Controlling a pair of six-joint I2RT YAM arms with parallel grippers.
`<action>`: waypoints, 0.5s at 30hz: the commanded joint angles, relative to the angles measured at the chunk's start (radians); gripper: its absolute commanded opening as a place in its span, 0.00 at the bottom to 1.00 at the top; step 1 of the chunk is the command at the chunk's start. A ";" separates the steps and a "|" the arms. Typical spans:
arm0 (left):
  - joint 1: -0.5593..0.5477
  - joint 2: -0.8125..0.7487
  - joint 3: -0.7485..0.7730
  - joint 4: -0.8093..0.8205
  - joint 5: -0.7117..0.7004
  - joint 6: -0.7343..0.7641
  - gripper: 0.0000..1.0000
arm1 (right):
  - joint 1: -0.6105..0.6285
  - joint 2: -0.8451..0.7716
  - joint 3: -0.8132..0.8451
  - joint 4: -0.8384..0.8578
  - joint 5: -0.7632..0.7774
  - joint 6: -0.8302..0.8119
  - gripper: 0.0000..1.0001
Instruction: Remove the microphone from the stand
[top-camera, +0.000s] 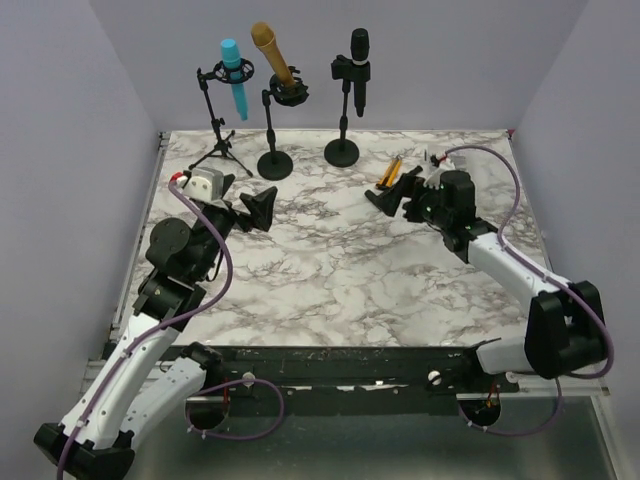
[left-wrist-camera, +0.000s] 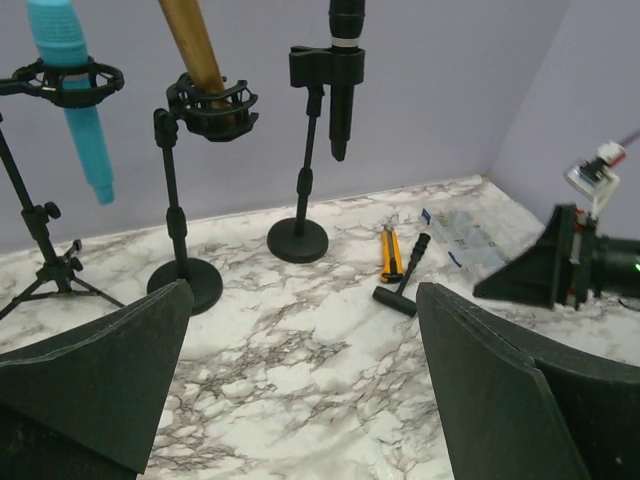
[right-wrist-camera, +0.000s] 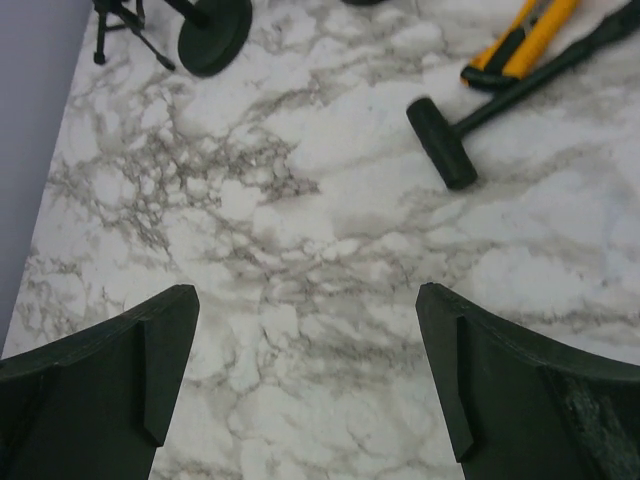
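Three microphones stand in holders at the back of the marble table (top-camera: 330, 280). A blue microphone (top-camera: 235, 75) (left-wrist-camera: 75, 100) hangs in a tripod stand (top-camera: 222, 150). A gold microphone (top-camera: 272, 52) (left-wrist-camera: 192, 45) sits tilted in a shock mount on a round-base stand (top-camera: 275, 163). A black microphone (top-camera: 359, 65) (left-wrist-camera: 342, 90) is clipped upright on another round-base stand (top-camera: 342, 152). My left gripper (top-camera: 255, 208) (left-wrist-camera: 305, 300) is open and empty, high over the table, facing the stands. My right gripper (top-camera: 395, 195) (right-wrist-camera: 307, 295) is open and empty over bare marble.
A yellow utility knife (top-camera: 392, 170) (left-wrist-camera: 389, 253) (right-wrist-camera: 520, 40) and a black mallet (left-wrist-camera: 405, 280) (right-wrist-camera: 470, 125) lie just ahead of my right gripper. A small clear box (left-wrist-camera: 460, 235) lies near the back right. Lavender walls close in the table on three sides.
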 joint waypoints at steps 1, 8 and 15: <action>-0.003 -0.071 -0.020 0.040 0.096 0.084 0.99 | -0.007 0.156 0.165 0.287 -0.018 -0.070 1.00; -0.040 -0.076 -0.027 0.036 0.102 0.136 0.99 | -0.010 0.463 0.481 0.458 -0.091 -0.166 1.00; -0.057 -0.068 -0.045 0.054 0.047 0.157 0.99 | -0.023 0.723 0.852 0.383 -0.031 -0.214 1.00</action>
